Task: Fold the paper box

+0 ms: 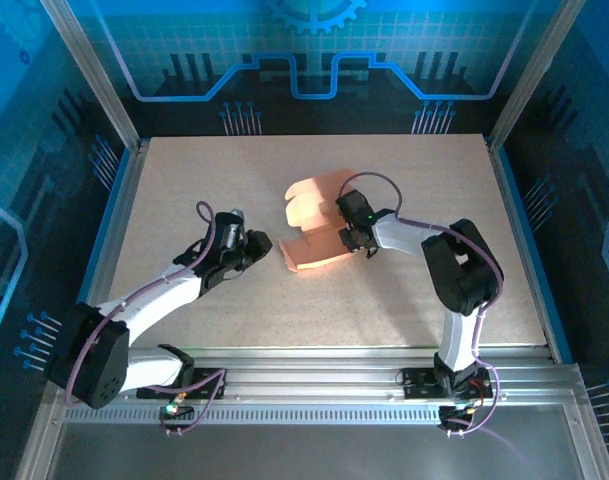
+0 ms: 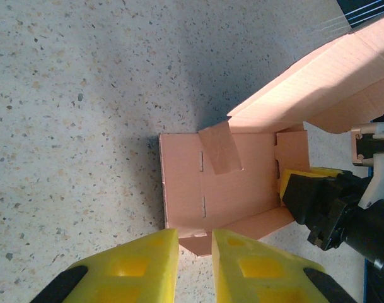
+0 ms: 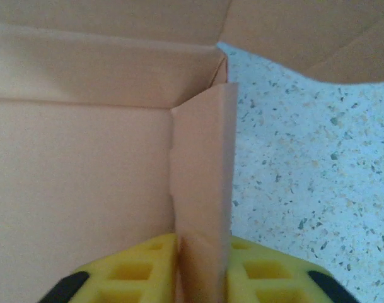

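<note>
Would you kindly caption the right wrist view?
Right hand pinching an upright panel of the paper box above the speckled table.

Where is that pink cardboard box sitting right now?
The paper box lies near the middle of the table in the overhead view, between the two arms. The right gripper pinches one of its side walls, and the left gripper hovers just beside it.
</note>
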### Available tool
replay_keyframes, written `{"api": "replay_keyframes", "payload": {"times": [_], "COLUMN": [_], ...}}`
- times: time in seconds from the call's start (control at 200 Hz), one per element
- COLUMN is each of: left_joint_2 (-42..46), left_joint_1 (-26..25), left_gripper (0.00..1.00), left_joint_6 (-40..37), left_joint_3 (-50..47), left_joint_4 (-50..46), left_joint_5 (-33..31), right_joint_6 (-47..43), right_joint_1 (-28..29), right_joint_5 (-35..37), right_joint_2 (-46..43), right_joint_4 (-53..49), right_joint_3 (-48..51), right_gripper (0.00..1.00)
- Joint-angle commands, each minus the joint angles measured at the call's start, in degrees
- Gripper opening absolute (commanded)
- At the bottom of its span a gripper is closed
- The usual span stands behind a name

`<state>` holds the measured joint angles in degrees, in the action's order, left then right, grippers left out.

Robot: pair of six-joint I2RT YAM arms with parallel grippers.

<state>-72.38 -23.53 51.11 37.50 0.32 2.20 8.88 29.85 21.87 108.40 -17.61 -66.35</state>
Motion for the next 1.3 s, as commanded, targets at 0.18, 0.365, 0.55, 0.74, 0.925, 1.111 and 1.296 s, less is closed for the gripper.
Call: {"api": "replay_keyframes", "payload": {"times": [0.18,0.365,0.55,0.74,0.925,1.111,1.296], "left_joint_2": [-1.45,-1.97,-1.85,-1.02,-0.49,-0.64,-0.99], "left_joint_1": [-0.07,-0.05,0.36,2.02,2.87,2.98,-2.07], "left_gripper": [0.22,0.22,0.22,0.22,0.23,0.22,0.20], "left_joint_6": [0.30,0.15,-0.86,-1.76,-1.89,-2.52,4.66], "left_joint_3": [-0.49,-0.23,0.47,0.73,0.33,0.29,-1.35], "left_joint_4": [1.39,1.33,0.19,-0.77,-0.55,-0.17,4.41], "left_joint_5": [1.14,1.43,1.55,2.38,2.76,3.91,1.56], "right_joint_6": [-0.18,1.71,6.08,9.13,8.62,7.88,13.01], "right_joint_1": [0.62,2.72,6.98,7.96,8.66,6.02,2.37], "right_joint_5": [0.11,7.24,19.79,20.82,19.19,5.87,2.93], "right_joint_2": [1.55,5.23,13.60,18.71,20.28,11.14,10.08], "right_joint_4": [-3.37,-7.69,-16.75,-22.76,-24.74,-18.86,-18.35], "right_joint_3": [-2.09,-5.39,-11.79,-14.84,-17.58,-14.32,-14.48], "right_gripper": [0.00,0.00,0.00,0.00,0.00,0.02,0.00]}}
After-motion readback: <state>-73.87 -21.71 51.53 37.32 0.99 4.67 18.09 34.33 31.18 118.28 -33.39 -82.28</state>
